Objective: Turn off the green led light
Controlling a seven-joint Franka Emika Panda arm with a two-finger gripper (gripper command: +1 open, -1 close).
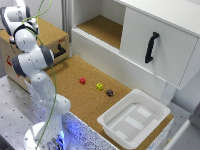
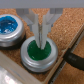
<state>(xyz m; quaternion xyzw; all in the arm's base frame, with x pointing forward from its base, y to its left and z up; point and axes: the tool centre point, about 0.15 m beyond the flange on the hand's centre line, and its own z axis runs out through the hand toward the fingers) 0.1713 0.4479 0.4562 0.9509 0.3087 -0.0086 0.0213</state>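
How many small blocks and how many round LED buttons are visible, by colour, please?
Red block: 1
Yellow block: 1
Dark block: 1
Green button: 1
Blue button: 1
Total: 5

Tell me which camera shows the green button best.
The wrist view: the green button is near the middle of the frame, right beneath the gripper, next to a blue button. The exterior view does not show it; the arm blocks that area.
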